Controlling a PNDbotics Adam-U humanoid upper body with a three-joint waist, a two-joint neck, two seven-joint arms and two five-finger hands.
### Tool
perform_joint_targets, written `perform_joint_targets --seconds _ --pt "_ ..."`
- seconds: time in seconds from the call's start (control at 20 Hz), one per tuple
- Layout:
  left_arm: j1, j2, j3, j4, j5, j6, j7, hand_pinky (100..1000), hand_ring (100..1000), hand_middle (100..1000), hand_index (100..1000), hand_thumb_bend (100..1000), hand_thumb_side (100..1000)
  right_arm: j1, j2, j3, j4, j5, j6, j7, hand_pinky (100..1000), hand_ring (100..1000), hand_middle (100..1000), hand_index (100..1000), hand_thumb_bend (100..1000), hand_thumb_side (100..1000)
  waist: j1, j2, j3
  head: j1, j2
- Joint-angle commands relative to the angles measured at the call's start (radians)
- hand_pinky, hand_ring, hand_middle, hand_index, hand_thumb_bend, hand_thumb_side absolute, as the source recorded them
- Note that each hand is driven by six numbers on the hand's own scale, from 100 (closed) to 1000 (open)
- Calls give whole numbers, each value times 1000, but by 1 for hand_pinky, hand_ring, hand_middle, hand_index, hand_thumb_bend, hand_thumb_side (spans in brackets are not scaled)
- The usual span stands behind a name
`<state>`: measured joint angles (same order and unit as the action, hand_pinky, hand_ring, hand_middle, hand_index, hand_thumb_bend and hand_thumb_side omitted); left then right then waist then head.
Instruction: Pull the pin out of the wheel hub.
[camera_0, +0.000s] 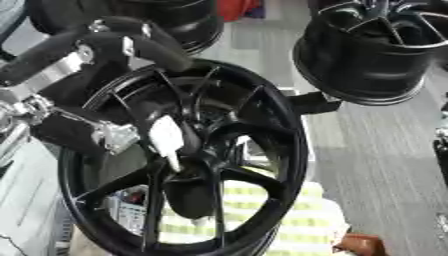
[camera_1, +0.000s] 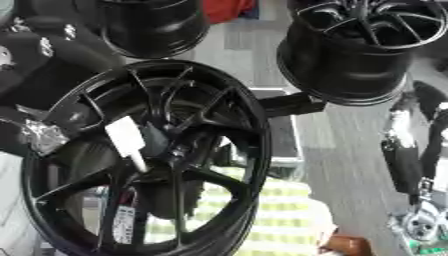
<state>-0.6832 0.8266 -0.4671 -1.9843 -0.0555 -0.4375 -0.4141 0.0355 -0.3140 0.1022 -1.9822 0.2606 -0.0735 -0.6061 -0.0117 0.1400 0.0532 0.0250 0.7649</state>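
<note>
At the wheel hub, white pin steeply tilted, tip down-right.

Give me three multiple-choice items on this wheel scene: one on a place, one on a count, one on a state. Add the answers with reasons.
1. Where is the white pin?
A. on the floor
B. at the hub of the near wheel
C. in the upper right wheel

2. How many black wheels show in the left eye view?
A. one
B. three
C. five

3. What is the pin's state?
A. lying apart from the wheel
B. with its tip at the hub, between the spokes
C. snapped in two

Answers:
1 B: the pin points into the near wheel's centre.
2 B: the near wheel, the upper right wheel and the upper left wheel.
3 B: it slants down to the hub, with the left hand beside it.
</note>
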Motion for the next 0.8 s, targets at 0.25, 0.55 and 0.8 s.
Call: perform_joint_targets --seconds 0.25,0.55,0.8 --pt "-168 202 -86 -16 -110 -40 -110 834 824 799 858 100 362 -19 -20 11 -18 -6 -3 13 902 828 649 792 100 651 -4 9 -12 15 -10" --pt "-293 171 -157 58 -194 -45 -204 842 830 797 861 100 365 -19 -21 15 -18 -1 -5 13 902 828 648 791 100 651 -6 19 5 -1 -23" --pt "-311 152 -156 129 -183 -45 -285 845 836 805 876 100 371 -17 -17 15 -18 2 -3 9 902 828 648 791 100 652 -6 23 9 -8 -22"
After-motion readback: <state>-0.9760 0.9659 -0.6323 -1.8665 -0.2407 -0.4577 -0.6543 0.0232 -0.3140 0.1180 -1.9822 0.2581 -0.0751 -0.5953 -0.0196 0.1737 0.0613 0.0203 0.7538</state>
